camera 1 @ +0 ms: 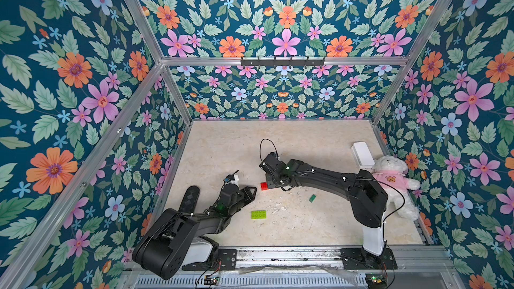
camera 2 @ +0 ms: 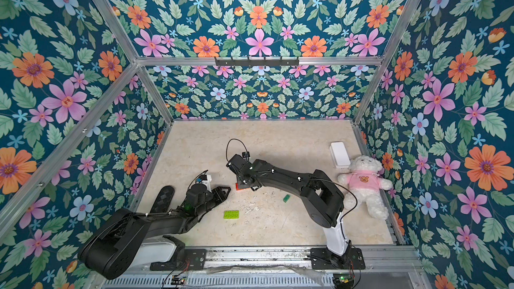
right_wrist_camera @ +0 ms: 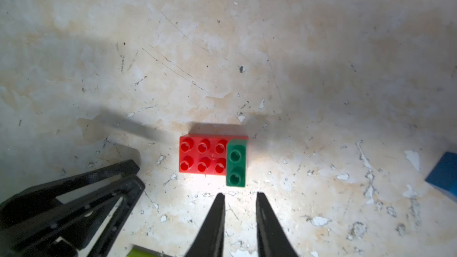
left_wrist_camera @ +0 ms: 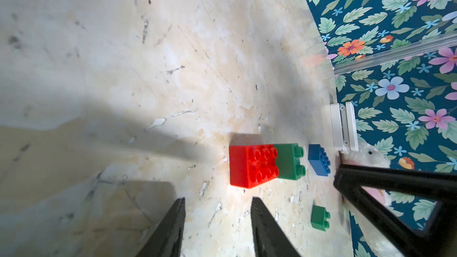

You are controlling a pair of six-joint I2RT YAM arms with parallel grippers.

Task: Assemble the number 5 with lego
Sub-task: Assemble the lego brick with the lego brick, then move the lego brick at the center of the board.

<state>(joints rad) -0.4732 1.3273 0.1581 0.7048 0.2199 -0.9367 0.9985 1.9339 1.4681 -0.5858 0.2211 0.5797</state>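
Though hidden from above — blue brick [left_wrist_camera: 319, 160], clear at left wrist

Atop one end of larger brick [right_wrist_camera: 202, 156], small brick [right_wrist_camera: 236, 165], just before right tool [right_wrist_camera: 239, 194].

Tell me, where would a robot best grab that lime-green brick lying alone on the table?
Come straight down from above and pinch the lime-green brick across its narrow width, on the two long side walls near the middle. It lies flat, studs up, with bare table along both long sides, so both are reachable; the studded top gives nothing to squeeze.
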